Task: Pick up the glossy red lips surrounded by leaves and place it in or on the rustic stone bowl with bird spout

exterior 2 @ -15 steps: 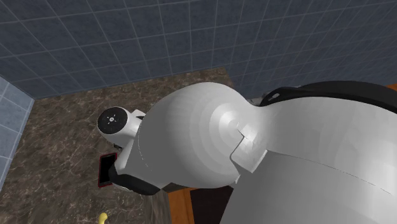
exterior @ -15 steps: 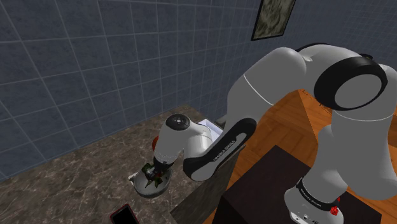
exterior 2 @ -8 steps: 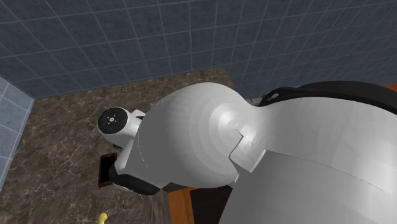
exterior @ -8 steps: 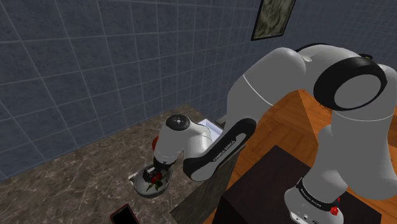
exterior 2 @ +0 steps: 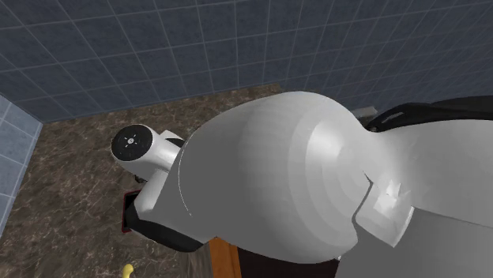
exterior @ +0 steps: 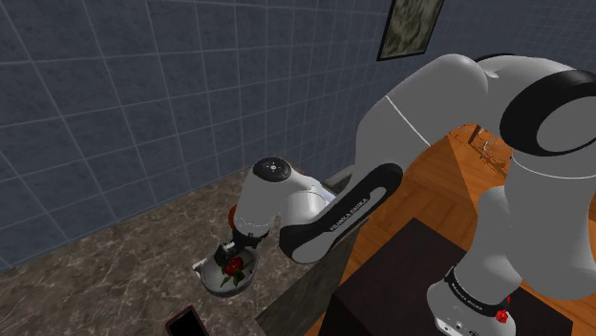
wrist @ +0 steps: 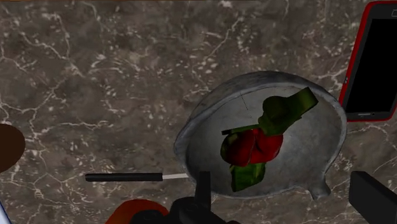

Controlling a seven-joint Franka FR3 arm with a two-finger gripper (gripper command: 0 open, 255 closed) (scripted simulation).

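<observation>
The glossy red lips (wrist: 251,147) with green leaves (wrist: 286,108) lie inside the grey stone bowl (wrist: 210,105), which has a small spout at its rim. My gripper (wrist: 286,203) hangs open just above the bowl, its fingers (wrist: 203,191) apart and touching nothing. In the shoulder view the bowl (exterior: 205,278) sits near the front edge of the marble counter with the lips (exterior: 229,274) in it, and the gripper (exterior: 233,256) is a little above them.
A red-cased phone (wrist: 372,63) lies right beside the bowl, also seen near the counter edge (exterior: 186,323). A thin black-handled tool (wrist: 133,177) lies by the bowl's other side. A tiled wall (exterior: 115,105) backs the counter. My white arm (exterior 2: 276,182) blocks most of the second exterior view.
A second ago the fingers held the lips over the bowl. They let go, the lips now rest in the bowl, and the hand has lifted while the elbow swung up.
</observation>
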